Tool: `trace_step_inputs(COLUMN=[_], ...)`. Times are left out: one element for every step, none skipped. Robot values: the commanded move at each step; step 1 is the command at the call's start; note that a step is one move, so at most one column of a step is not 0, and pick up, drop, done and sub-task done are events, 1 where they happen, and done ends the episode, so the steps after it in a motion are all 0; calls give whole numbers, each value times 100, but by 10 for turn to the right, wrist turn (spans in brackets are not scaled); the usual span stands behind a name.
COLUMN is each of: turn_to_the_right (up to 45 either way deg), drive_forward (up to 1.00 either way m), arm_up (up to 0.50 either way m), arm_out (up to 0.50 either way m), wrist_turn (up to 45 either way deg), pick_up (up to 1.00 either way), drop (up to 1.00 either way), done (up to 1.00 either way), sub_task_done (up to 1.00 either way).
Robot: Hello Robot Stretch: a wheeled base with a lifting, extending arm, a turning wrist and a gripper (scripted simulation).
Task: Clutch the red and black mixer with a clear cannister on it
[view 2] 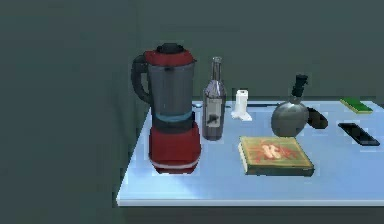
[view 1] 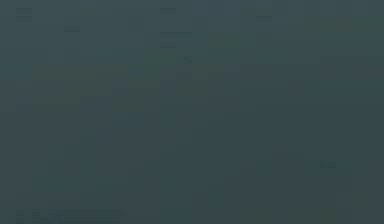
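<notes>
A red and black mixer [view 2: 173, 110] with a clear cannister stands upright on a pale blue table [view 2: 220, 188], close to the table's edge at the arm side view's left and nearer its near edge than its far edge. The cannister sits square on the red base with a dark lid on top, its handle turned out toward that edge, the stable resting position one would expect of an appliance left on a table. A dark glass bottle [view 2: 213, 100] stands just beside it on the other side, so any reach for the mixer probably has more room from the edge side than from the bottle side, where a nudge could topple the bottle. A green and orange book [view 2: 274, 155] lies flat near the table's near edge, a small white holder [view 2: 241, 103] stands toward the far edge, and a round grey kettle [view 2: 291, 115] sits near it. A green flat item [view 2: 355, 104] and a black phone-like slab [view 2: 357, 133] lie by the edge at the view's right, well apart from the mixer. The forward view looks onto a plain dark teal wall [view 1: 190, 110]. The arm's pose and the gripper's state cannot be told from these pictures, and the mixer appears not yet clutched
</notes>
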Motion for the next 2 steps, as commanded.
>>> trace_step_inputs(turn_to_the_right=[0,0], drive_forward=[0,0], arm_up=[50,38], arm_out=[0,0], wrist_turn=[0,0], pick_up=[0,0], drop=[0,0], done=[0,0], sub_task_done=[0,0])
